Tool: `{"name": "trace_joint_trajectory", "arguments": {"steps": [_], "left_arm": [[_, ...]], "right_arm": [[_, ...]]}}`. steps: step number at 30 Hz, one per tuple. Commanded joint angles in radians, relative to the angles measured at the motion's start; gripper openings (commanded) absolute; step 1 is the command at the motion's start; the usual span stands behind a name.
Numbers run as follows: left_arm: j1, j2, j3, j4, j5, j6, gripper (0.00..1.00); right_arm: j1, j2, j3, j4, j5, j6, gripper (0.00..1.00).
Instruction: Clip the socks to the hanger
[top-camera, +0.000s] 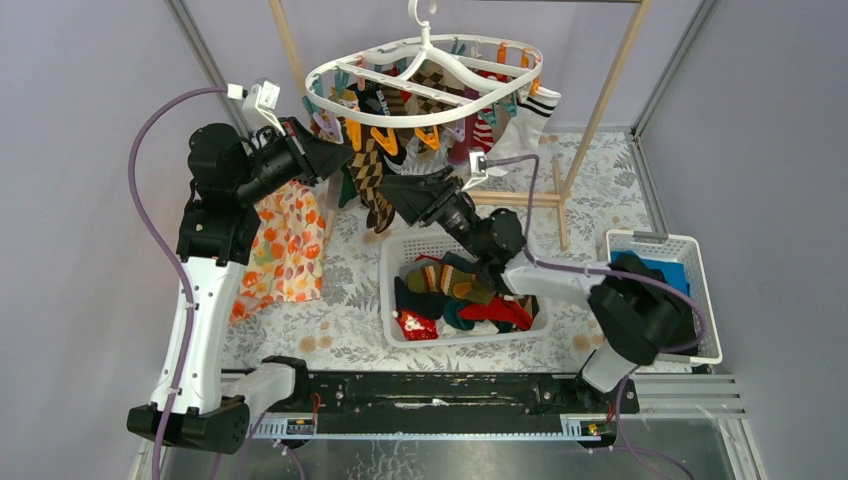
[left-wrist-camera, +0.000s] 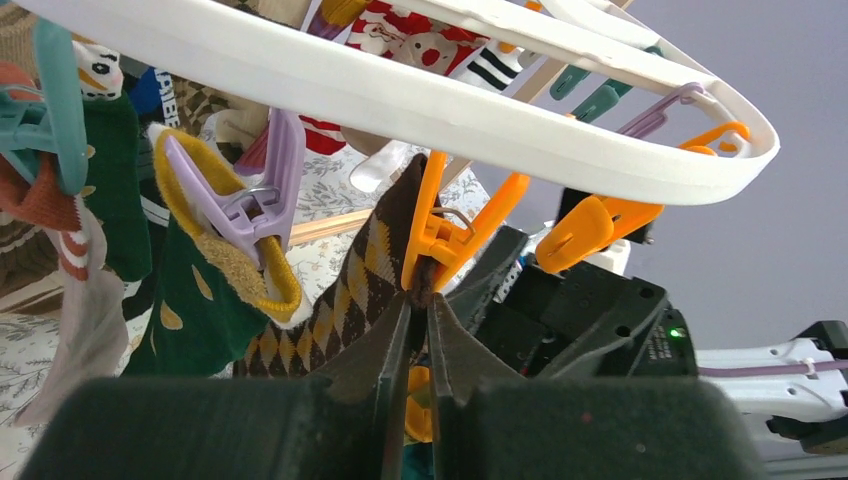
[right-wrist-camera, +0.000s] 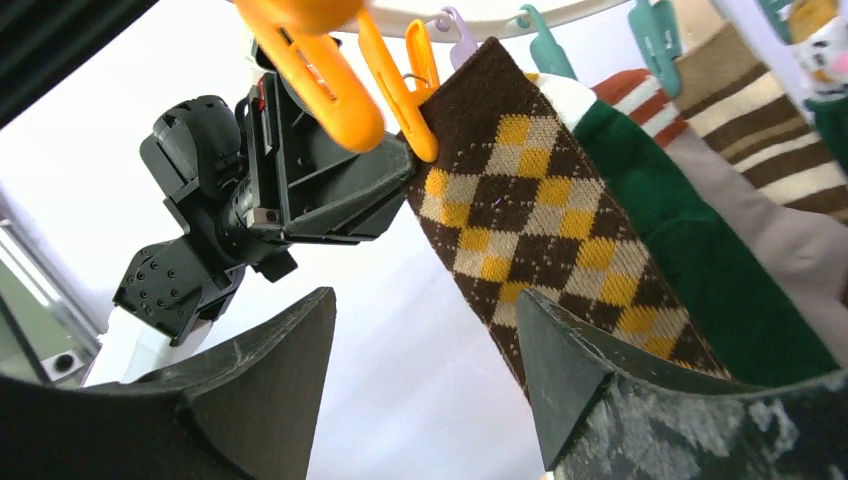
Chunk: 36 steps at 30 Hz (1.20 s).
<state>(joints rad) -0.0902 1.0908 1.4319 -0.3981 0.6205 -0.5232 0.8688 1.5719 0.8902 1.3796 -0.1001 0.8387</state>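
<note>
"Where's the argyle sock (right-wrist-camera: 520, 220) hanging?"

"From the orange clip (left-wrist-camera: 440, 235) at the hanger's (left-wrist-camera: 400, 90) seven o'clock. The left gripper (left-wrist-camera: 420, 310) is pinching its top edge; the right gripper (right-wrist-camera: 425, 370) is gaping empty. Releasing slowly is looking safest."

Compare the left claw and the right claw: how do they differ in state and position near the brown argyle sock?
The left claw is shut, pinching the top edge of the brown argyle sock just under the orange clip; the right claw stands wide open and holds nothing. The left claw is up by the hanger rim; the right claw is lower, the sock hanging past one finger. Both point at that sock.
</note>
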Motion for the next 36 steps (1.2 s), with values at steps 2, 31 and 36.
{"name": "trace_joint_trajectory", "arguments": {"steps": [2, 31, 36], "left_arm": [[0.006, 0.006, 0.047, -0.015, -0.022, 0.032, 0.16], [0.017, 0.018, 0.062, -0.032, -0.013, 0.045, 0.16], [0.017, 0.017, 0.060, -0.031, -0.009, 0.042, 0.16]], "right_arm": [[-0.016, 0.122, 0.146, 0.279, -0.123, 0.127, 0.71], [-0.038, 0.132, 0.096, 0.335, 0.010, 0.054, 0.68], [-0.037, 0.128, 0.108, 0.335, 0.013, 0.053, 0.68]]}}
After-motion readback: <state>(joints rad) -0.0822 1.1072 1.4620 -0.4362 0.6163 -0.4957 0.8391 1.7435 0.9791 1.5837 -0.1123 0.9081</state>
